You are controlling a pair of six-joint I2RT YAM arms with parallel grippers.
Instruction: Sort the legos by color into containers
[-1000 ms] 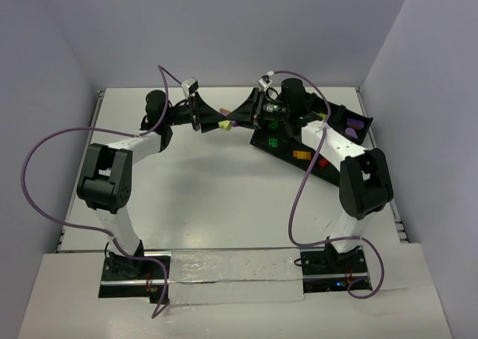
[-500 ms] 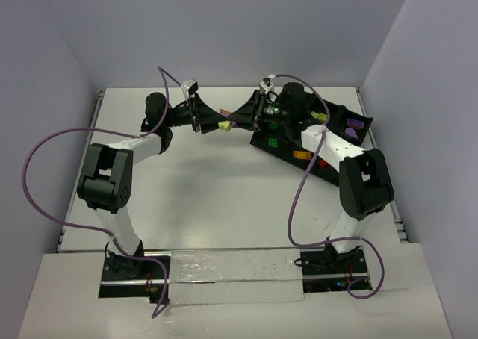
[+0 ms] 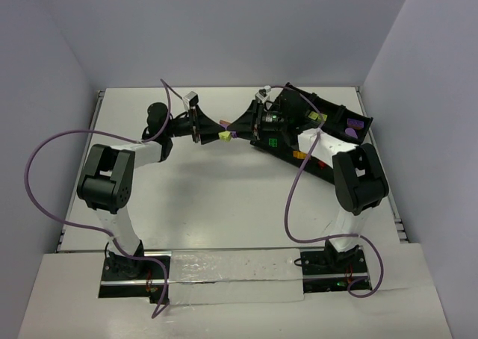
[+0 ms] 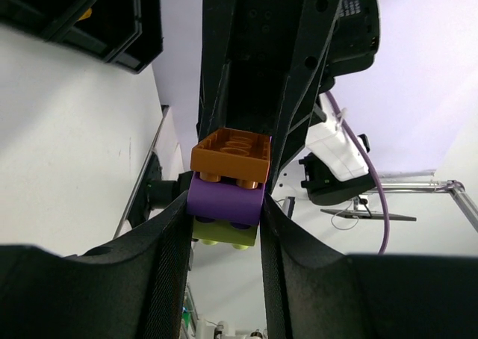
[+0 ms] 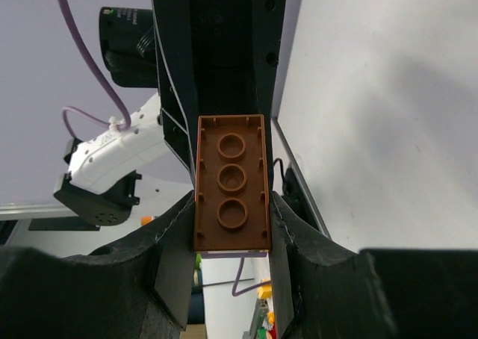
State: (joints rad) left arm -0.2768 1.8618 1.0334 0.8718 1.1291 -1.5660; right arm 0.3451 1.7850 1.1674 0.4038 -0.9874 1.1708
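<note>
A stacked cluster of an orange brick point(image 4: 230, 156), a purple brick point(image 4: 224, 201) and a yellow-green brick point(image 4: 226, 234) hangs in the air between both grippers, above the table's back middle point(image 3: 226, 135). My left gripper point(image 4: 224, 213) is shut on the purple brick. My right gripper point(image 5: 231, 231) is shut on the orange brick point(image 5: 231, 184), whose underside faces its camera. The two grippers face each other tip to tip point(image 3: 218, 132) point(image 3: 237, 128). The black divided tray point(image 3: 337, 141) lies at the back right, behind the right gripper.
The tray's compartments hold green bricks point(image 3: 272, 141), an orange brick point(image 3: 302, 154), purple bricks point(image 3: 355, 125) and yellow-green bricks point(image 3: 317, 117). A corner of the tray shows in the left wrist view point(image 4: 112, 33). Purple cables loop over both arms.
Both grippers and the cluster between them have shifted a little toward the near side of the table. Both grips are unchanged.
</note>
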